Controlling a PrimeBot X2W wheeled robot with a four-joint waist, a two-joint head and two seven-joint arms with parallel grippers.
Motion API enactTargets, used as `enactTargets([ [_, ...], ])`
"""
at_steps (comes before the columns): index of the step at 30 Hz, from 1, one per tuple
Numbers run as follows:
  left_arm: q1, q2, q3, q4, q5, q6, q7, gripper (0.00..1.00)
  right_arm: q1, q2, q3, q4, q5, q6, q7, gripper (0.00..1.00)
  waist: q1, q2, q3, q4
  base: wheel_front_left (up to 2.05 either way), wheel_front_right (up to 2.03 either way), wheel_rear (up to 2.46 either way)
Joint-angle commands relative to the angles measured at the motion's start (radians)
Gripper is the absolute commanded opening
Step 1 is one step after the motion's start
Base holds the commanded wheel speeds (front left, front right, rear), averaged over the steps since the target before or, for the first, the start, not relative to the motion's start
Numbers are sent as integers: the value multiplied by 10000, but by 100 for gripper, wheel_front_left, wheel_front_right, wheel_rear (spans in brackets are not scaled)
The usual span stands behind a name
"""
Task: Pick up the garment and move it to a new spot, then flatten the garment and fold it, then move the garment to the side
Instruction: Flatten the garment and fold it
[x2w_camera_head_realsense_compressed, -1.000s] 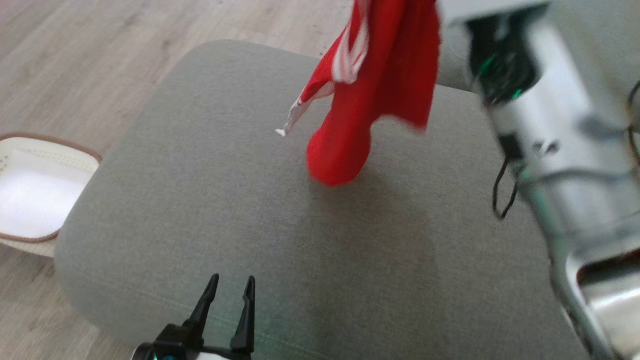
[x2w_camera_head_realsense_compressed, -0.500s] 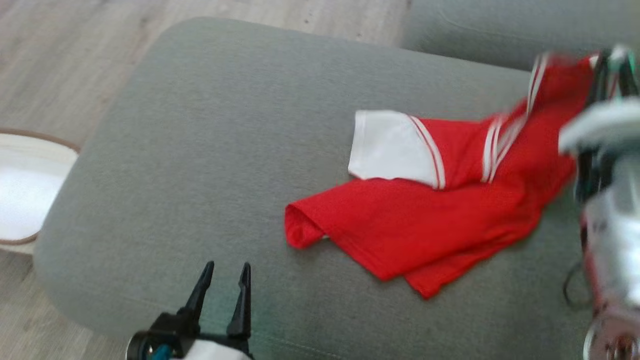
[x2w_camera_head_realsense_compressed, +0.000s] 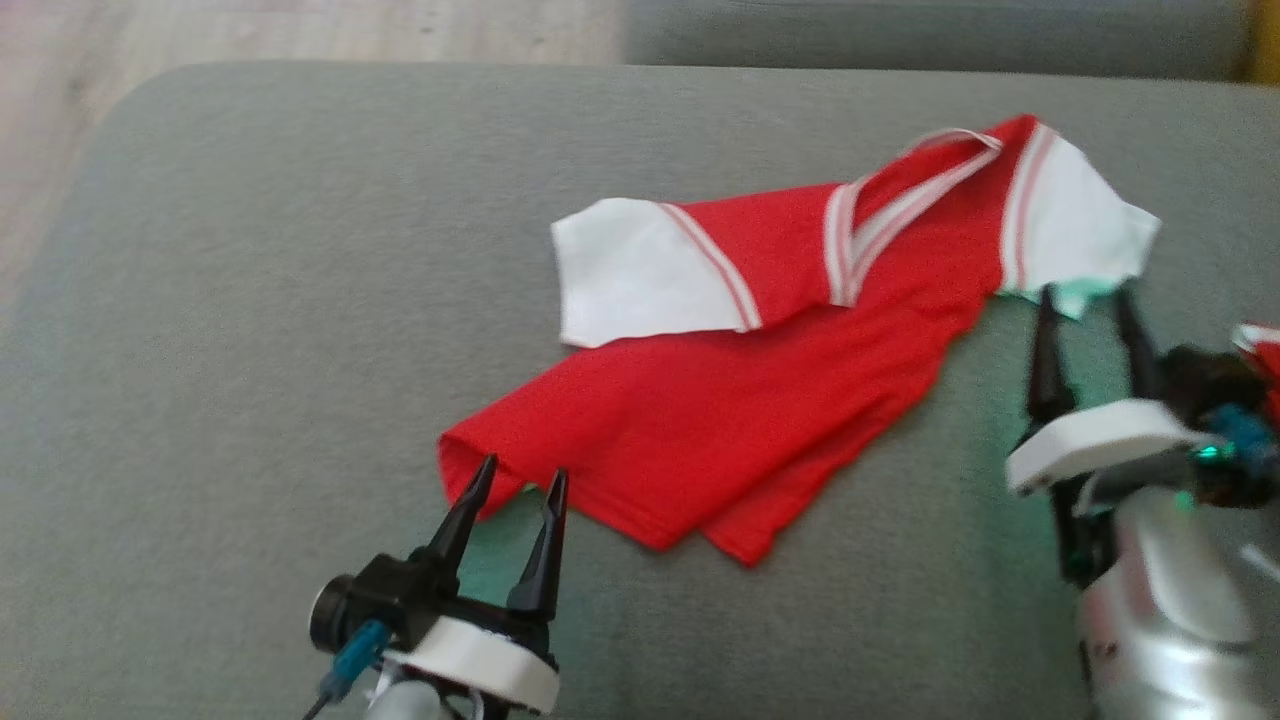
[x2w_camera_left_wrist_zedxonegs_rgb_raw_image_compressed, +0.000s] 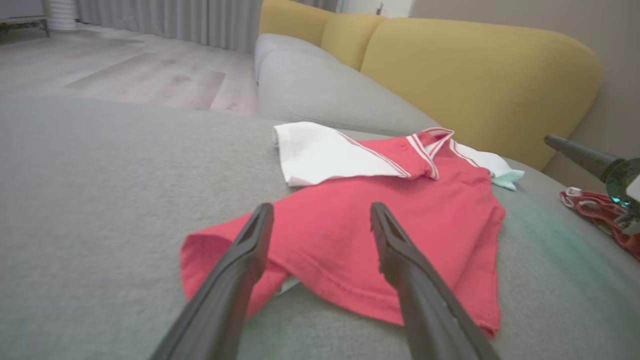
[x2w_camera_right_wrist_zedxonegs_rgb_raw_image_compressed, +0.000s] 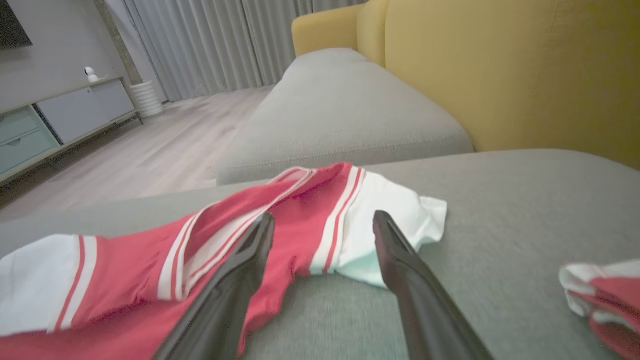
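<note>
Left fingers (x2w_camera_left_wrist_zedxonegs_rgb_raw_image_compressed: 245, 260) are spread wide and empty, low over the cushion's (x2w_camera_head_realsense_compressed: 250, 350) front middle, tips at the garment's (x2w_camera_head_realsense_compressed: 720, 400) rolled red corner. Right fingers (x2w_camera_right_wrist_zedxonegs_rgb_raw_image_compressed: 407, 280) are spread too, holding nothing, tips at the white sleeve near the cushion's back right

Risks, as I judge them: a pinch at that rolled corner may take both layers, dragging the fold along instead of opening it; a sleeve-only grip could stretch the soft knit; the right arm could snag the second cloth (x2w_camera_right_wrist_zedxonegs_rgb_raw_image_compressed: 605, 285) at the cushion's right edge

The garment lies across the cushion's middle and back right: red body doubled over itself, one white sleeve flopped onto it, striped neckband twisted, far from flat
</note>
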Motion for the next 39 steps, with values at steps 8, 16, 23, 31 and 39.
enactTargets([
  [8, -1041, 20, -700, 954, -8, -63, -51, 100, 552, 93, 2217, -1462, 636, -7, -63, 100, 0, 0, 538, -1686, 0, 0, 0],
  [16, -1349, 93, -1457, 2028, -99, -67, -51, 100, 784, 94, 2654, -1715, 900, -7, -63, 100, 0, 0, 761, -2066, 0, 0, 0],
  [23, -1627, 200, -342, 2181, 530, 164, -51, 0, 800, 94, 2548, -1766, 956, -7, -63, 100, 0, 0, 781, -1870, 0, 0, 0],
  [31, -1889, 910, 1621, 1385, 1050, 321, -51, 0, 885, 94, 2702, -1734, 1291, -7, -63, 100, 0, 0, 642, -1667, 0, 0, 0],
  [39, -2759, 1671, 2663, 1745, 1577, 478, -51, 100, 921, 95, 2892, -1690, 1455, -7, -63, 100, 0, 0, 694, -1661, 0, 0, 0],
])
